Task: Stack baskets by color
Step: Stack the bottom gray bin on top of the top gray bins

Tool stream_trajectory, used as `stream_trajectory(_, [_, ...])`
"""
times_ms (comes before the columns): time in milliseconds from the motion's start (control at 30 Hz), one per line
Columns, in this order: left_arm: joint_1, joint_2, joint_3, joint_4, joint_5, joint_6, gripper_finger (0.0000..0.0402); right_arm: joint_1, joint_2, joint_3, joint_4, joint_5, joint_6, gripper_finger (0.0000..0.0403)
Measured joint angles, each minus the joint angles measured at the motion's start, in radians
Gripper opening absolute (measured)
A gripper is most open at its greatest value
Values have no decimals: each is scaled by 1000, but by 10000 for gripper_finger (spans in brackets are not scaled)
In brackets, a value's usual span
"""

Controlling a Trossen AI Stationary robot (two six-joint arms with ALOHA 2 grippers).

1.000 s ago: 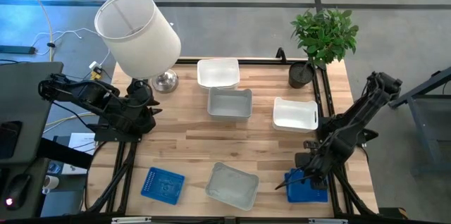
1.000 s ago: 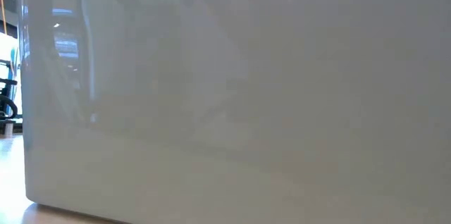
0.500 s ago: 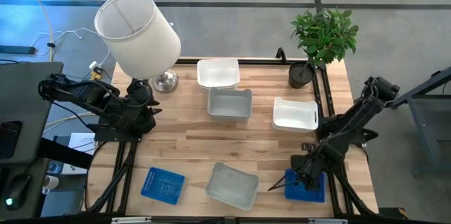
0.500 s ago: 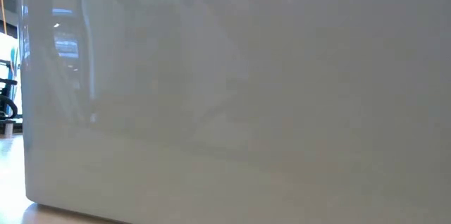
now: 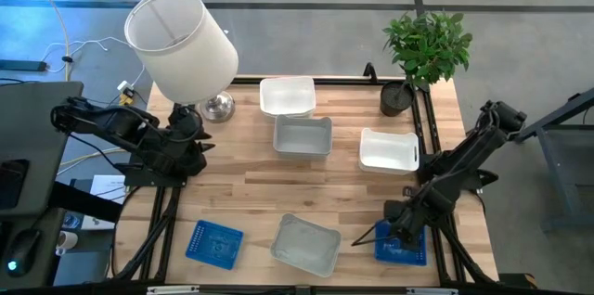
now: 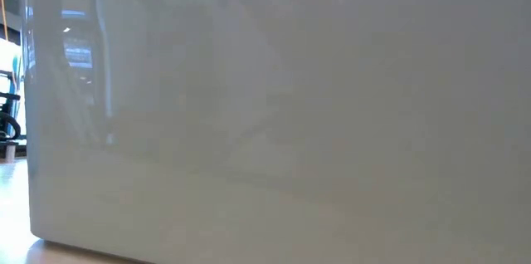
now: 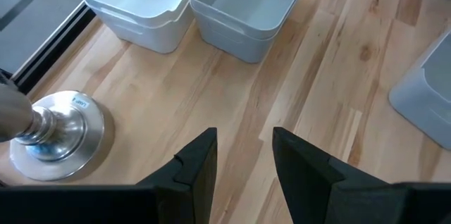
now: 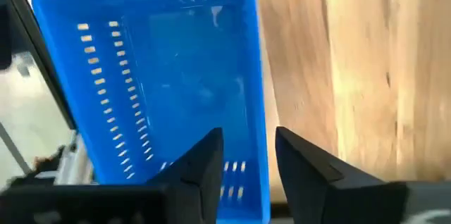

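Observation:
In the high view, a blue basket [image 5: 411, 251] lies at the table's near right, with my right gripper [image 5: 393, 234] right above it, pointing down. In the right wrist view its fingers [image 8: 250, 164] are open astride that basket [image 8: 162, 76]. A second blue basket [image 5: 214, 243] and a grey one [image 5: 306, 245] sit along the near edge. A white basket [image 5: 288, 95], a grey one [image 5: 303, 135] and another white one [image 5: 388, 150] rest farther back. My left gripper [image 7: 243, 153] hangs open over bare wood at the table's left. My right gripper stands over the blue basket's long side wall [image 8: 262, 111], one finger inside the basket and one outside over the wood, coming from above. Whether either finger touches the wall, I cannot tell. The basket lies flat on the table.
A big white lampshade [image 5: 181, 43] on a chrome foot [image 7: 56, 127] stands at the far left, and a potted plant [image 5: 422, 49] at the far right. A pale wall [image 6: 265, 114] close to the camera fills the low view. Bare wood lies mid-table.
My right gripper has rolled its wrist above the near-right blue basket, and its fingers have opened; a thin cable loop on the gripper now juts out farther toward the table's left. The basket lies on the table beneath it.

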Motion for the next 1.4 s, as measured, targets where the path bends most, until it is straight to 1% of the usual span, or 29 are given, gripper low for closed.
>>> stream_trajectory(67, [0, 12, 0, 24, 0, 1, 126, 1, -7, 29, -27, 21, 59, 122])
stream_trajectory(100, [0, 19, 0, 41, 0, 5, 126, 8, -10, 45, -28, 53, 75, 123])
stream_trajectory(267, [0, 71, 0, 136, 1, 87, 126, 24, -22, 114, -40, 269, 75, 124])
stream_trajectory(367, [0, 106, 0, 190, 8, 142, 126, 14, -23, 144, -57, 374, 83, 124])
stream_trajectory(500, [0, 158, 0, 260, 30, 219, 126, -16, -23, 166, -59, 479, 83, 124])
stream_trajectory(600, [0, 198, 0, 317, 65, 275, 126, -51, -23, 171, -55, 534, 83, 124])
stream_trajectory(700, [-1, 239, 0, 371, 117, 348, 126, -95, -23, 171, -59, 555, 83, 124])
stream_trajectory(1033, [-20, 381, 0, 629, 248, 547, 126, -260, -23, 171, -59, 557, 55, 124])
stream_trajectory(1167, [-52, 437, 0, 708, 260, 583, 126, -313, -23, 171, -59, 559, 21, 124])
stream_trajectory(1400, [-110, 510, 0, 830, 262, 586, 126, -375, -23, 171, -59, 552, -59, 124])
